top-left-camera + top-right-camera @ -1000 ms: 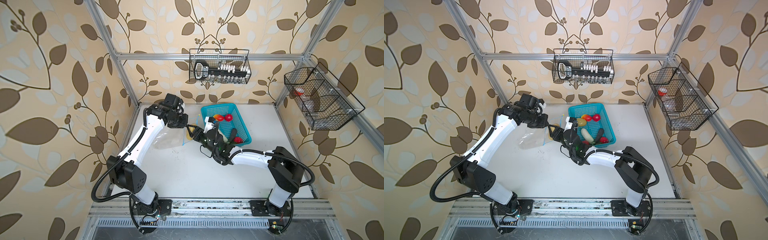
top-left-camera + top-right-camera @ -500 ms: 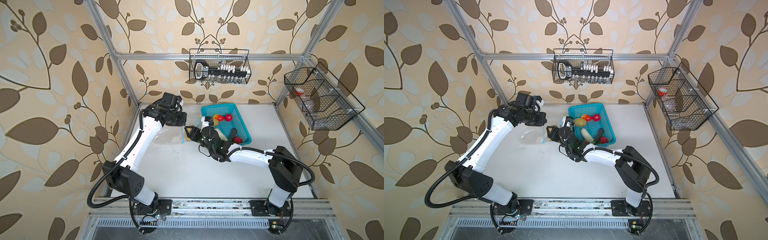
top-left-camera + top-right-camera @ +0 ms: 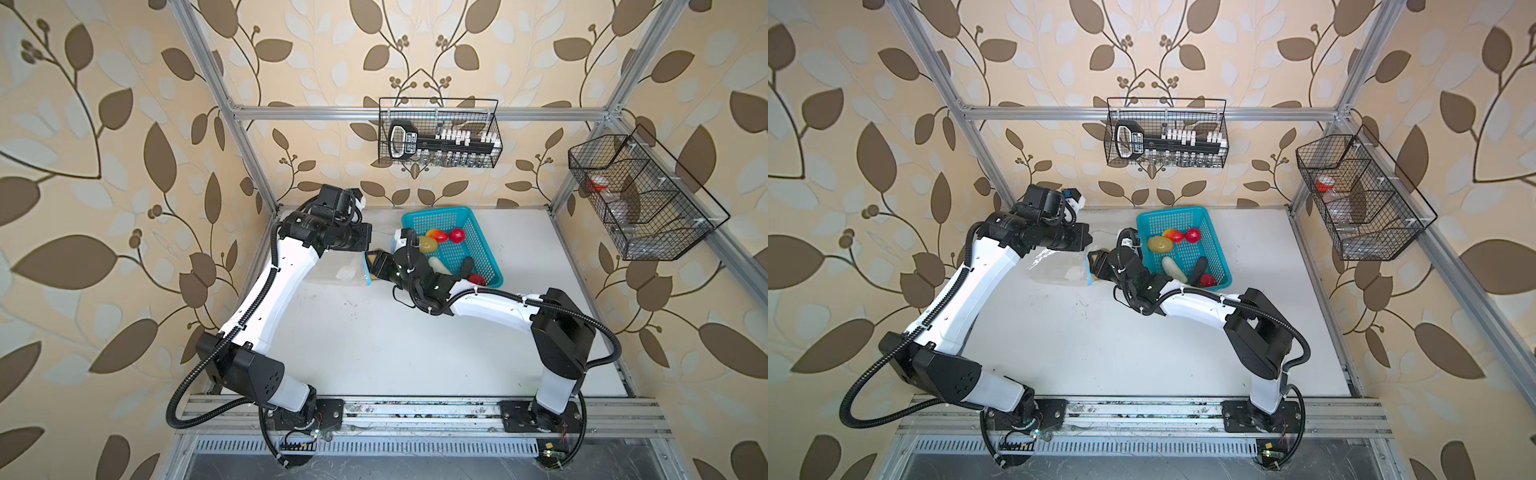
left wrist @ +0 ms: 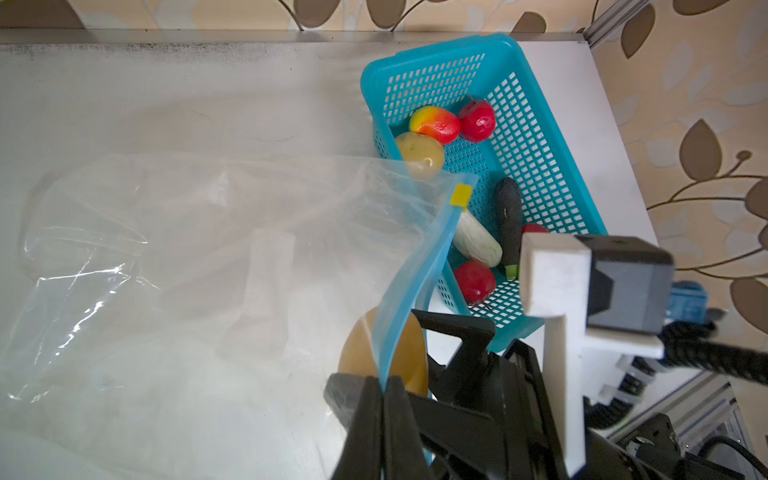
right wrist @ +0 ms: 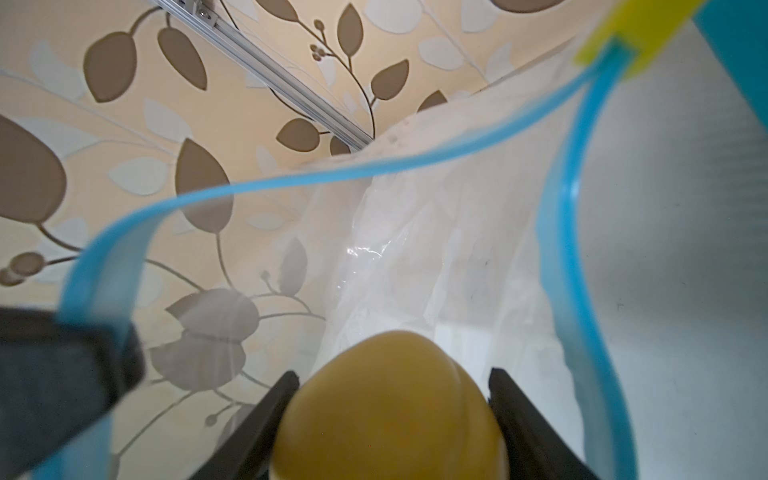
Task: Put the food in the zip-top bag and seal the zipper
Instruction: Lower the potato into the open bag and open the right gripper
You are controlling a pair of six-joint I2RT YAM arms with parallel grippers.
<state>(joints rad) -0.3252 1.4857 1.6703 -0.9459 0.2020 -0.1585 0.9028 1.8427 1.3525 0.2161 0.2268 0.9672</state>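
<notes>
Left arm (image 3: pixel 286 270), right arm (image 3: pixel 494 307): white links, black joints, ribbed black cables; black fingers (image 5: pixel 532 436), white bracket (image 4: pixel 552 266) behind the jaws.

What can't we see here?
left gripper: in both top views its pinch on the zipper is too small and dark.
potato: lower part cut by the right wrist view's bottom edge; nearly hidden behind the right gripper in both top views.
zip-top bag: far part cut by the left wrist view's edges.
right-wall wire basket: contents too small in both top views.
</notes>
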